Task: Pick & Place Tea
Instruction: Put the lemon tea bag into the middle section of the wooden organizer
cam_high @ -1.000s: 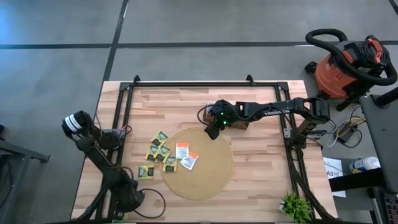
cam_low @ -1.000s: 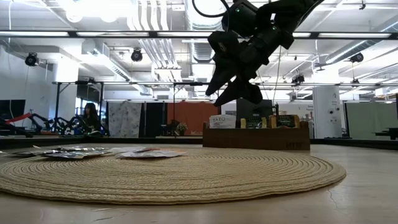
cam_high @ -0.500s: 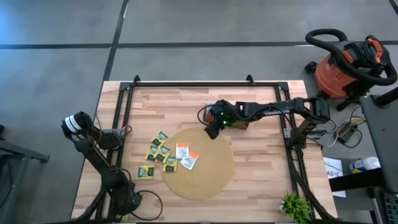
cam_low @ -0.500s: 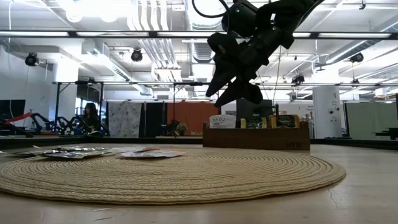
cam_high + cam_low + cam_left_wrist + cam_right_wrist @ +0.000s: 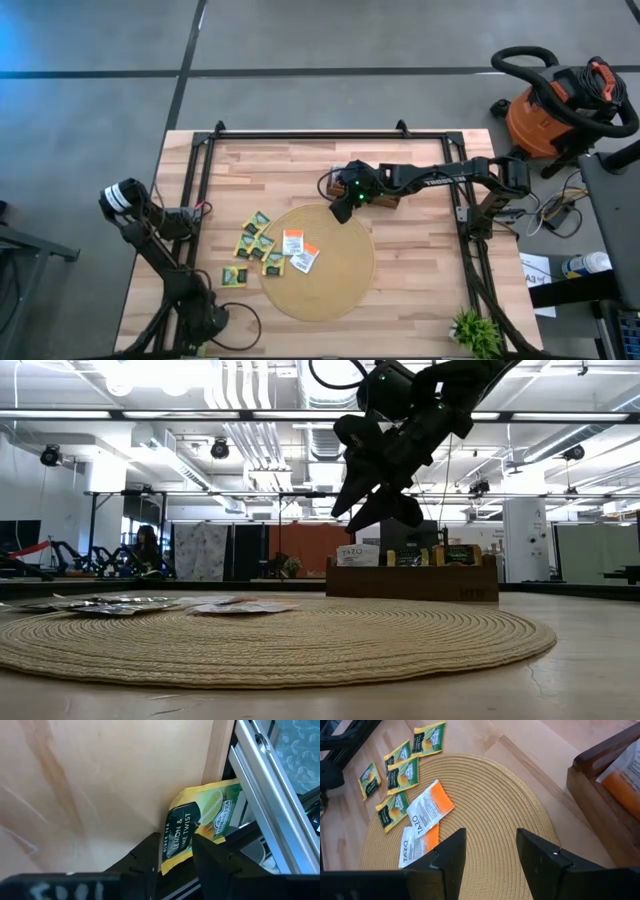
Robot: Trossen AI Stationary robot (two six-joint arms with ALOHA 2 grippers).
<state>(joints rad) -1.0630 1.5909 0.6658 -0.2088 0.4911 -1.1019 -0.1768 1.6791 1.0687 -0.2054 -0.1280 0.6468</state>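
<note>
**Left arm at the front edge with one sachet, right arm free over the mat**

Start at the left. Your left end effector (image 5: 176, 840) is low at the front-left edge of the tabletop (image 5: 420, 290), right beside the metal frame rail (image 5: 260, 780). A yellow and dark green sachet (image 5: 205, 815) sits in its gap and overhangs the wooden edge. You cannot tell from these views whether it is clamped or only bracketed.

Moving right, the loose tea lies mostly in one group. A lone yellow sachet (image 5: 234, 276) rests on bare wood, the nearest piece to your left arm. A cluster of yellow sachets (image 5: 255, 240) straddles the left rim of the round mat (image 5: 330, 290). Just beside them, fully on the mat, are two orange and white sachets (image 5: 298, 251).

Further right, your right end effector (image 5: 340, 212) hovers above the mat's far rim with its jaws released and nothing between them. The wooden box (image 5: 412, 580) is close behind it.

The next pick likely turns on this: from the right end effector, the orange pair lies toward the left and the front, and is its closest tea. The pair lies at a slant to the jaws, so you would probably need a wrist turn before descending.
</note>
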